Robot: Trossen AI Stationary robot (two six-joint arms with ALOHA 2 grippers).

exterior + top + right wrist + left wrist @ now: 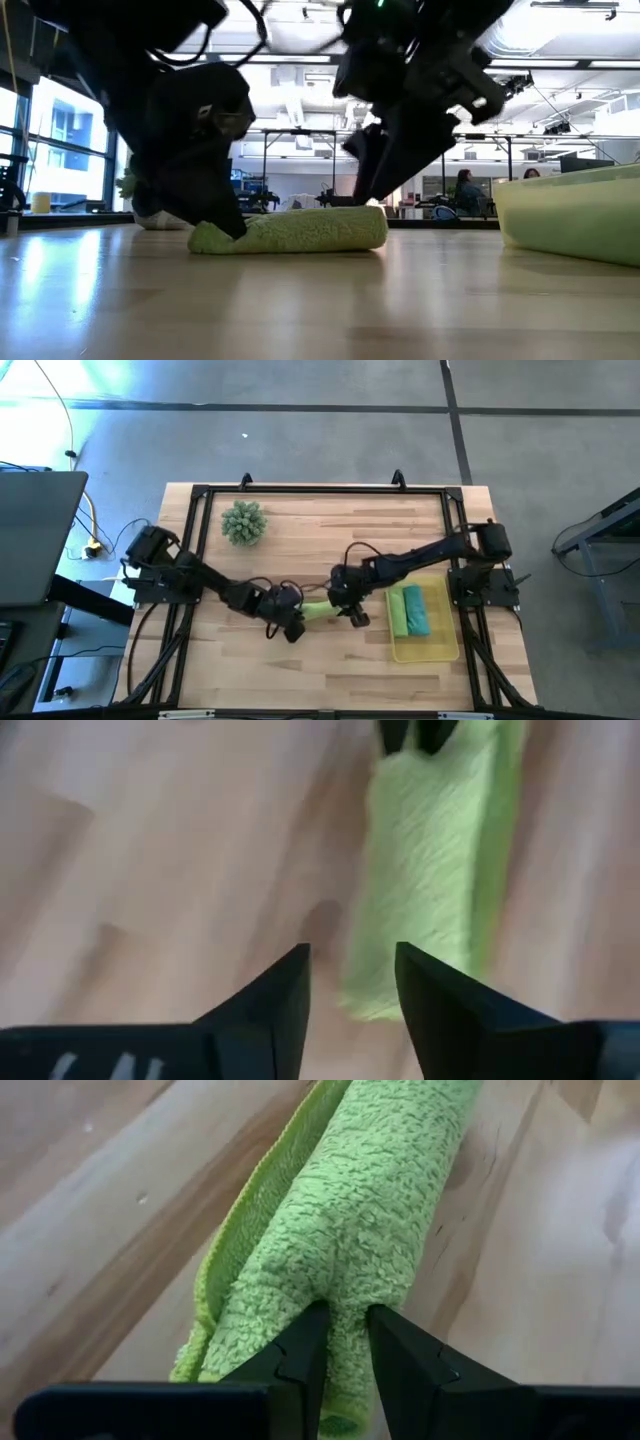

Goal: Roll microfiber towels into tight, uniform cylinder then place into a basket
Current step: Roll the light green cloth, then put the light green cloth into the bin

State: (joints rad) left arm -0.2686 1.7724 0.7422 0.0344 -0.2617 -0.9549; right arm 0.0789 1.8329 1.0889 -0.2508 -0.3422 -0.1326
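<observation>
Fluffy, looped lime microfiber towel [340, 1230] (nap coarse up close), pale wood counter [560, 1280] with smooth, faintly glossy grain, translucent yellow plastic basket [448, 650], matt black, probably plastic end effector fingers [300, 1360].

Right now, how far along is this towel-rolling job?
Two rolled microfiber towels, one lime green and one teal blue, already lie in the translucent yellow plastic basket. The third lime green roll lies on the wooden table; the left gripper pinches one end, the right gripper stands open, gripping nothing. It must reach the basket.

Overhead, table-level and close wrist views (all sharing the rolled towel [290, 230]).
</observation>
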